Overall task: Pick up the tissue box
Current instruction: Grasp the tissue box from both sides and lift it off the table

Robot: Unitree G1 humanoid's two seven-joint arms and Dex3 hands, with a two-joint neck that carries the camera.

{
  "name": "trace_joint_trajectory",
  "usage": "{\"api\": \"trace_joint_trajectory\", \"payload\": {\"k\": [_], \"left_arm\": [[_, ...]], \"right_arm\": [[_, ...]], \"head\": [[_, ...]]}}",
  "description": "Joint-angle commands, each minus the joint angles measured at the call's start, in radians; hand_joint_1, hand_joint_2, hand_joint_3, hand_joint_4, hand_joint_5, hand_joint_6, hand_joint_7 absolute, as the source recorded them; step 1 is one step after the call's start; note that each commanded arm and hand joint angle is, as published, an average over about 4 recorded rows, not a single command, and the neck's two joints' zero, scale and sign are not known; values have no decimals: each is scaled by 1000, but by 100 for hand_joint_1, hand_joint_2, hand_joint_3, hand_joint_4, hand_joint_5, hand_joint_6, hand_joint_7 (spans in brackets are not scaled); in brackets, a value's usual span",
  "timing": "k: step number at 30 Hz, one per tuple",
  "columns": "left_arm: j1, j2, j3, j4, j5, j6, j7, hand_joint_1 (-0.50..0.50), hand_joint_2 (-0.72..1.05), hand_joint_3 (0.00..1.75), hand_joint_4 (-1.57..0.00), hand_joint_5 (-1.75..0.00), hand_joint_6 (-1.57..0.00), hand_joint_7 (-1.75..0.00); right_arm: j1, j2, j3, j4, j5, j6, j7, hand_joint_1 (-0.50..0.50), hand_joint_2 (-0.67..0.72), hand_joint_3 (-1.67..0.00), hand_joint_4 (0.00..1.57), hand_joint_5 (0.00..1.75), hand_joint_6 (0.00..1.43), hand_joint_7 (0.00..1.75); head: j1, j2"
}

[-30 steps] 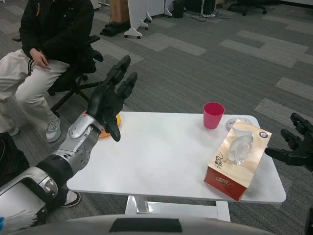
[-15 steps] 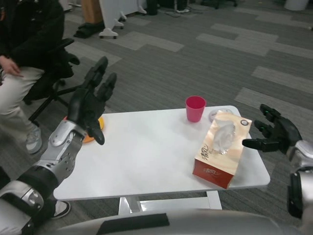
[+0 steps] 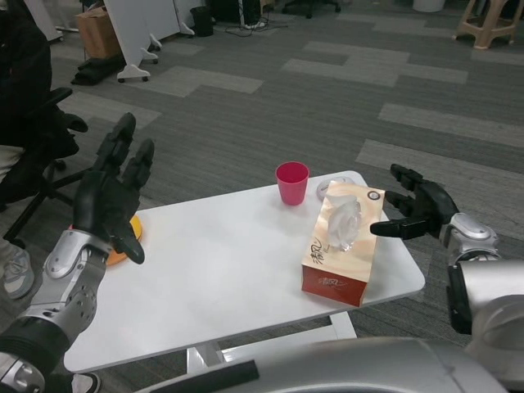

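On right half of white table [image 3: 221, 278]: tissue box [image 3: 342, 241] lying flat, pink cup [image 3: 291, 182] standing just behind. Right hand [image 3: 416, 214] hovering just beside box, fingers spread, grasping nothing. Left hand [image 3: 110, 196] raised over table's left end, likewise released.

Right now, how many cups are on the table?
1: a pink cup at the table's far edge, just left of the tissue box. None seems hidden.

tissue box [image 3: 342, 241] on table [image 3: 221, 278], just left of right hand [image 3: 414, 214], not touching | cup [image 3: 292, 182] behind box, further left of right hand | disc [image 3: 121, 240] on table edge under left hand [image 3: 110, 194] | seated person [image 3: 20, 98] behind left hand
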Motion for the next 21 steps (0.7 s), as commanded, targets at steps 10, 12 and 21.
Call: {"api": "trace_joint_trajectory", "payload": {"k": [10, 12, 21], "left_arm": [[2, 7, 2, 9, -1, -7, -1, 50, -64, 7, 0, 0, 0, 0], [1, 7, 2, 10, -1, -8, -1, 50, -64, 4, 0, 0, 0, 0], [-2, 3, 0, 12, -1, -7, -1, 50, -64, 7, 0, 0, 0, 0]], "right_arm": [[-28, 15, 7, 14, -2, 2, -5, 21, -2, -56, 0, 39, 0, 0], [-28, 17, 8, 14, -3, 1, -5, 21, 0, -56, 0, 39, 0, 0], [-7, 31, 7, 6, -9, 0, -5, 21, 0, -56, 0, 39, 0, 3]], "head": [[-23, -12], [-24, -14], [-33, -14]]}}
